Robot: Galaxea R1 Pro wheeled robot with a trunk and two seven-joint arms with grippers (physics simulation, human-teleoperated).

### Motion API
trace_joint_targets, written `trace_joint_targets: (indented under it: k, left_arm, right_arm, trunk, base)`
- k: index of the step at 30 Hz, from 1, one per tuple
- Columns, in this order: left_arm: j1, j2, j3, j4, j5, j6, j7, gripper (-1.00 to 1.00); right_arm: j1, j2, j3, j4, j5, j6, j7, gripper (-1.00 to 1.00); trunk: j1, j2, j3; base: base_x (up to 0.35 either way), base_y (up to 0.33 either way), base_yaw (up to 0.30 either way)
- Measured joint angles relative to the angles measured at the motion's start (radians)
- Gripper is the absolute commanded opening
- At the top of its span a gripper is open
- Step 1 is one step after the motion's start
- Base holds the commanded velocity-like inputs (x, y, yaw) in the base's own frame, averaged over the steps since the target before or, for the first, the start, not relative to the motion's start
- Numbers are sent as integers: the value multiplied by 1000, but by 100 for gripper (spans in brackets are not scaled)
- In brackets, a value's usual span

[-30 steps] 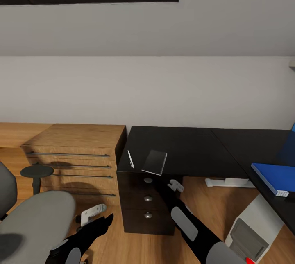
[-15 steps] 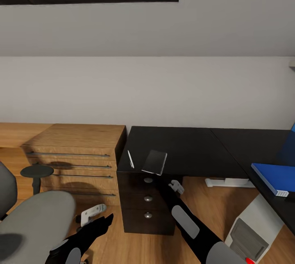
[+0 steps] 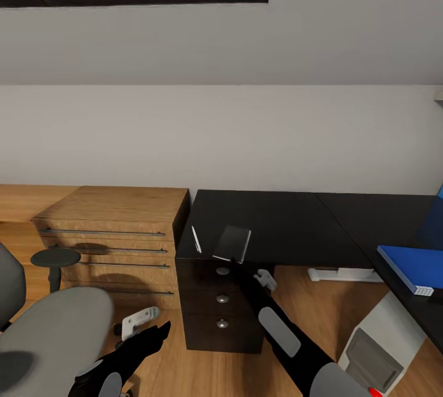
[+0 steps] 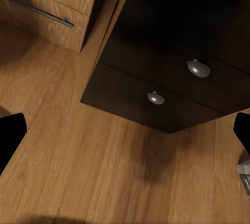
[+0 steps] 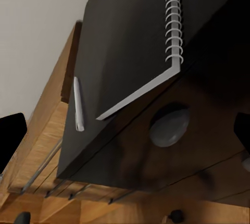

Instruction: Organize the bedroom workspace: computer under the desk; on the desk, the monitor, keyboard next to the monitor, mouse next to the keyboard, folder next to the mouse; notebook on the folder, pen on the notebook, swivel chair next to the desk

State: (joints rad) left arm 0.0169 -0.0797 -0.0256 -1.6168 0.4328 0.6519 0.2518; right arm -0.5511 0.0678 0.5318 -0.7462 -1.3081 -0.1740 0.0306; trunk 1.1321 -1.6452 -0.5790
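The dark grey notebook (image 3: 232,243) lies on the black desk (image 3: 289,224) above the drawer unit, one corner hanging over the front edge. The slim white pen (image 3: 196,239) lies just left of it. My right gripper (image 3: 264,278) is open, below the desk edge in front of the top drawer. In the right wrist view the notebook (image 5: 140,41), its spiral binding and the pen (image 5: 77,104) are seen from above. My left gripper (image 3: 144,321) is open, low over the floor. The blue folder (image 3: 409,268) lies on the desk's right wing. The grey swivel chair (image 3: 55,335) is at the lower left, and the computer (image 3: 375,351) stands under the desk.
A light wooden dresser (image 3: 117,231) stands against the drawer unit's left side. The black drawers (image 4: 172,94) with round knobs face my left gripper. A white desk foot (image 3: 341,274) rests on the floor under the desk. A dark round pad on a post (image 3: 55,258) stands by the chair.
My right forearm has crept slightly up toward the desk edge. Nothing else has moved.
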Motion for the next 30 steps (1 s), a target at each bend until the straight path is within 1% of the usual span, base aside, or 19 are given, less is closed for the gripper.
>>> trace_joint_targets:
  k: [1,2,6,16,30]
  left_arm:
    - [0,0,0,0,0,0,0,100]
    - [0,0,0,0,0,0,0,100]
    - [0,0,0,0,0,0,0,100]
    - [0,0,0,0,0,-1,0,100]
    - [0,0,0,0,0,0,0,100]
  right_arm:
    - [0,0,-4,0,-8,0,1,100]
    - [0,-4,-23,1,-53,0,2,100]
    - [0,-8,-33,0,-78,0,3,100]
    - [0,-10,-36,0,-90,-1,5,100]
    - [0,-9,-34,4,-89,-2,6,100]
  trunk:
    - [0,0,0]
    - [0,0,0]
    - [0,0,0]
    - [0,0,0]
    - [0,0,0]
  base:
    - [0,0,0]
    - [0,0,0]
    - [0,0,0]
    - [0,0,0]
    - [0,0,0]
